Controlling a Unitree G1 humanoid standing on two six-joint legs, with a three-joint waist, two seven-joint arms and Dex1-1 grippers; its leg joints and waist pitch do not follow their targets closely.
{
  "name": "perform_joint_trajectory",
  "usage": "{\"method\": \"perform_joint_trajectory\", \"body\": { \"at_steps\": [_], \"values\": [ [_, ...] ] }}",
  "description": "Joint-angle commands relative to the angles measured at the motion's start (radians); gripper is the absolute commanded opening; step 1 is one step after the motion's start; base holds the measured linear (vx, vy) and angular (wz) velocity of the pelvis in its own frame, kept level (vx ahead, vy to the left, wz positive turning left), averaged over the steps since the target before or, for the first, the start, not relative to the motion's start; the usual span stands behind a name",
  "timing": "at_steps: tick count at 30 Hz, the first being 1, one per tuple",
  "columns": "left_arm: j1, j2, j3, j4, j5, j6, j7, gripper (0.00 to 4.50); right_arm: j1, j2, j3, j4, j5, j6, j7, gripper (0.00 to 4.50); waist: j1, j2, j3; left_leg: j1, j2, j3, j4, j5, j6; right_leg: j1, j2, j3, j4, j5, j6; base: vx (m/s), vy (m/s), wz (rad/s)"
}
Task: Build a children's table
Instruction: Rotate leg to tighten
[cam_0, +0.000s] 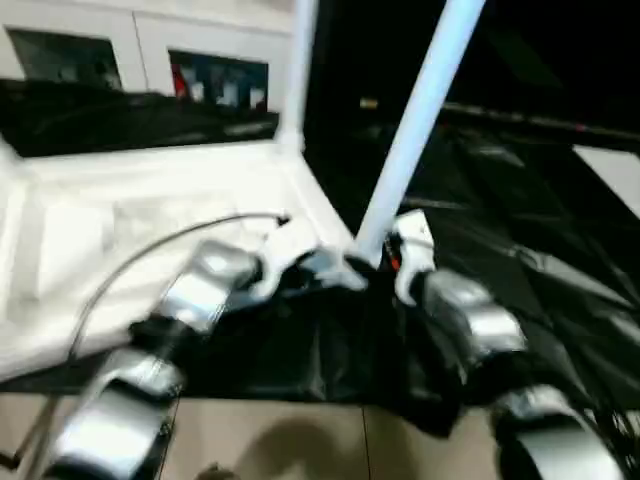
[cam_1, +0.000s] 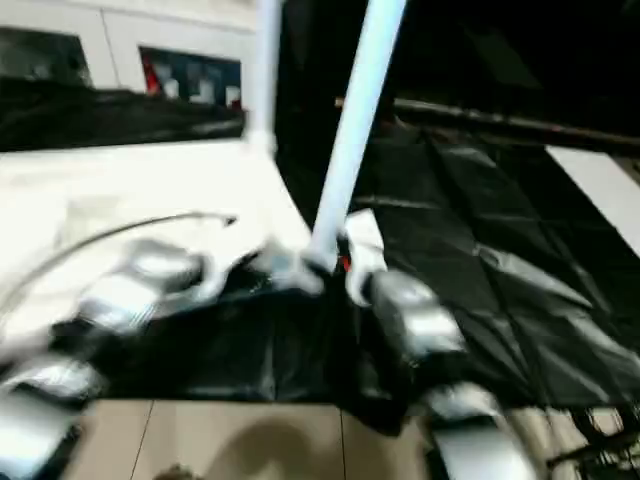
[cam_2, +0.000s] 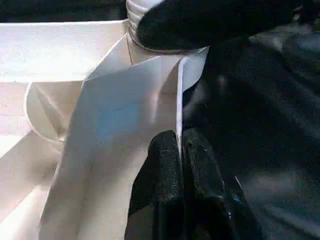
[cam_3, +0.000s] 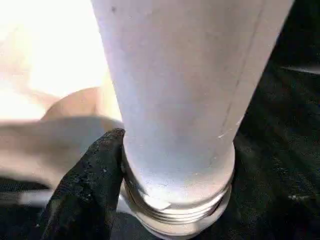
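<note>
Left eye view: white tabletop (cam_0: 150, 240) lying underside up on black-draped table (cam_0: 520, 230), filling the left half. One leg (cam_0: 303, 70) upright in the far corner socket. Second leg (cam_0: 415, 130) leaning, top tilted right, foot at the near right corner of the tabletop. Left tool (cam_0: 335, 268) reaching in from the left to that corner, silver forearm behind it. Right tool (cam_0: 385, 262) at the foot of the leaning leg, white wrist housing just right of the tube. Thin grey cable (cam_0: 150, 250) arching over the tabletop. Pale floor along the near edge.

Right eye view: same layout, blurred. Leaning leg (cam_1: 355, 120) rising from between the two tools; upright leg (cam_1: 266, 70) behind it.

Left wrist view: left tool (cam_2: 180, 165) clenched, black fingers (cam_2: 162, 170) pinched on the thin white edge wall of the tabletop (cam_2: 125, 110) at its corner. Round socket rim ahead, partly hidden by a black finger of the other tool (cam_2: 210, 22).

Right wrist view: leg (cam_3: 185, 85) close up, threaded end (cam_3: 175, 207) at its foot. One black finger (cam_3: 87, 185) of the right tool pressed against the tube just above the thread; other finger hidden behind the tube, so grasp likely but cannot tell for certain.
</note>
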Motion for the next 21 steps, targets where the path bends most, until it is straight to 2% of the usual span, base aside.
{"method": "perform_joint_trajectory", "body": {
  "at_steps": [1,2,3,4,7,9,11,12,14,17,19,21],
  "values": [
    [-0.024,-0.051,-0.006,0.042,0.023,-0.014,0.087,0.0,0.001,0.08,0.037,0.057,0.001,0.002,0.016,2.72,-0.001,0.018,-0.06,0.013,-0.001,0.006,-0.064,-0.306,-0.046,0.035,-0.054,0.039,-0.091,-0.275,-0.13,0.0,0.0,0.0],
    [-0.024,-0.052,-0.006,0.042,0.023,-0.015,0.086,0.0,0.001,0.081,0.037,0.057,0.001,0.001,0.017,2.72,-0.001,0.018,-0.06,0.013,-0.001,0.006,-0.064,-0.306,-0.046,0.035,-0.054,0.039,-0.091,-0.275,-0.13,0.0,0.0,0.0],
    [-0.024,-0.057,-0.014,0.047,0.025,-0.032,0.072,0.0,-0.008,0.091,0.032,0.061,0.0,-0.01,0.025,3.28,0.001,0.021,-0.06,0.009,-0.001,0.005,-0.065,-0.299,-0.038,0.039,-0.054,0.039,-0.089,-0.252,-0.131,0.0,0.0,0.0],
    [-0.022,-0.057,-0.019,0.047,0.026,-0.041,0.063,0.0,-0.012,0.092,0.031,0.063,-0.001,-0.013,0.029,3.42,0.0,0.02,-0.06,0.01,0.0,0.005,-0.066,-0.306,-0.036,0.038,-0.053,0.038,-0.09,-0.255,-0.131,0.0,0.0,0.0],
    [-0.017,-0.05,-0.022,0.045,0.02,-0.066,0.044,0.0,-0.029,0.079,0.029,0.075,-0.015,-0.029,0.039,3.64,-0.002,0.025,-0.058,0.011,0.0,0.003,-0.068,-0.34,-0.037,0.036,-0.054,0.038,-0.096,-0.304,-0.125,0.0,0.0,0.0],
    [-0.011,-0.043,-0.016,0.041,0.01,-0.088,0.026,0.0,-0.037,0.058,0.034,0.075,-0.024,-0.043,0.055,3.86,-0.004,0.024,-0.058,0.013,0.0,0.003,-0.068,-0.361,-0.038,0.034,-0.055,0.038,-0.098,-0.337,-0.122,0.0,0.0,0.0],
    [-0.003,-0.018,-0.022,0.037,0.014,-0.132,-0.015,0.0,-0.024,0.014,0.054,0.034,-0.038,-0.041,0.113,3.86,-0.002,0.024,-0.057,0.011,0.0,0.002,-0.068,-0.357,-0.032,0.035,-0.055,0.037,-0.101,-0.339,-0.12,0.0,0.0,0.0],
    [0.003,-0.005,-0.024,0.03,0.011,-0.141,-0.041,0.0,-0.007,-0.013,0.066,-0.007,-0.038,-0.033,0.155,3.86,-0.003,0.019,-0.057,0.009,0.001,0.004,-0.068,-0.342,-0.026,0.037,-0.055,0.038,-0.099,-0.326,-0.121,0.0,0.0,0.0],
    [0.007,0.003,-0.024,0.026,0.008,-0.146,-0.058,0.0,0.005,-0.032,0.072,-0.033,-0.039,-0.029,0.184,3.86,0.001,0.02,-0.058,0.008,0.001,0.005,-0.066,-0.318,-0.02,0.039,-0.055,0.039,-0.097,-0.299,-0.124,0.0,0.0,0.0],
    [0.059,0.065,-0.036,-0.061,-0.052,-0.215,-0.257,0.0,0.082,-0.158,0.127,-0.191,-0.033,-0.014,0.382,3.86,0.008,0.014,-0.058,0.0,0.002,0.008,-0.063,-0.24,0.01,0.052,-0.055,0.039,-0.088,-0.203,-0.141,0.0,0.0,0.0],
    [0.075,0.094,-0.046,-0.094,-0.066,-0.202,-0.317,0.0,0.122,-0.214,0.162,-0.267,-0.022,0.0,0.497,3.86,0.006,0.017,-0.061,0.001,0.003,0.01,-0.06,-0.206,0.022,0.052,-0.05,0.039,-0.078,-0.121,-0.171,0.0,0.0,0.0],
    [0.086,0.117,-0.054,-0.113,-0.069,-0.213,-0.35,0.0,0.155,-0.264,0.189,-0.333,-0.014,0.009,0.586,3.86,0.007,0.016,-0.059,0.005,0.004,0.012,-0.06,-0.213,0.028,0.049,-0.05,0.039,-0.078,-0.118,-0.183,0.0,0.0,0.0]
  ]
}}
